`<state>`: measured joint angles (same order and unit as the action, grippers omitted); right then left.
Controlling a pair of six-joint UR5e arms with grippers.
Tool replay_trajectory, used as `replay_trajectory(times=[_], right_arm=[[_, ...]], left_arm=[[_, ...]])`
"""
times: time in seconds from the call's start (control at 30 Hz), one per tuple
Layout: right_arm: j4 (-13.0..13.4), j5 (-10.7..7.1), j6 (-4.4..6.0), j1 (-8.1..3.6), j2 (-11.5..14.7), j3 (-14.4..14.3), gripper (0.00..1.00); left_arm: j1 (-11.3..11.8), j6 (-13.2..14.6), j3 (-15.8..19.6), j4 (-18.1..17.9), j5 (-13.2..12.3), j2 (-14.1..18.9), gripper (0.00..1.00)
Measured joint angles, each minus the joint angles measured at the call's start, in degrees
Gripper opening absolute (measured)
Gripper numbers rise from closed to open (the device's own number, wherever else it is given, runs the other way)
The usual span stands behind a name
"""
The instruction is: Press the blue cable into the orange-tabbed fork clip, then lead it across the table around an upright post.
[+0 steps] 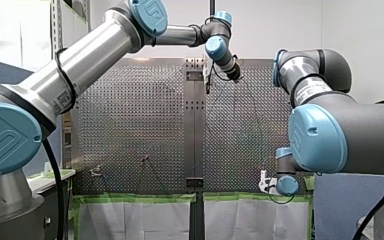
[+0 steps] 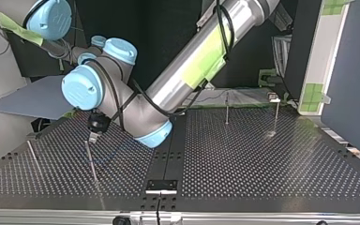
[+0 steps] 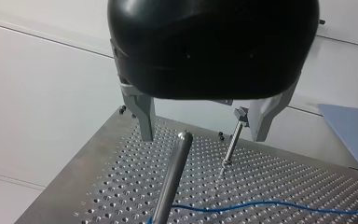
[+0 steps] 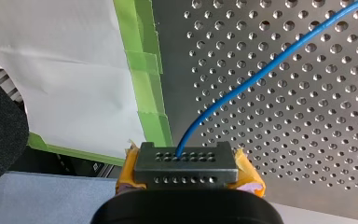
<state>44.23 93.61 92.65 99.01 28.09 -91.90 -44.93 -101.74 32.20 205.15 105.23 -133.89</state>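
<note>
Closest in, my right gripper point(image 4: 186, 158) clamped on blue cable point(image 4: 242, 84), yellow pads point(image 4: 248, 169) either side. Cable runs ahead over perforated table point(image 4: 317, 140), green tape point(image 4: 149, 93) along table edge. Farther across, my left gripper point(image 3: 203, 138) spread wide, holding nothing, metal fingers point(image 3: 145, 121) straddling top of upright post point(image 3: 170, 182). Cable lies on table beside post's foot; touching or not, cannot tell. Thinner post point(image 3: 230, 147) stands beyond, near table's far edge.

Front view high, top view low opposite; wrist views close; all share table point(image 1: 130, 125).
</note>
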Motion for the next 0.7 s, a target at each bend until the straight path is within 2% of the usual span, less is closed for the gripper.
replay_trajectory(times=[0.23,0.7], right_arm=[[0.0,-0.02,-0.09,0.0,0.0,0.0,0.0],[-0.17,-0.09,-0.31,0.0,0.0,0.0,0.0]], left_arm=[[-0.42,0.06,0.02,0.46,0.57,0.0,0.98],[-0.52,-2.59,0.21,1.84,8.26,0.03,0.98]])
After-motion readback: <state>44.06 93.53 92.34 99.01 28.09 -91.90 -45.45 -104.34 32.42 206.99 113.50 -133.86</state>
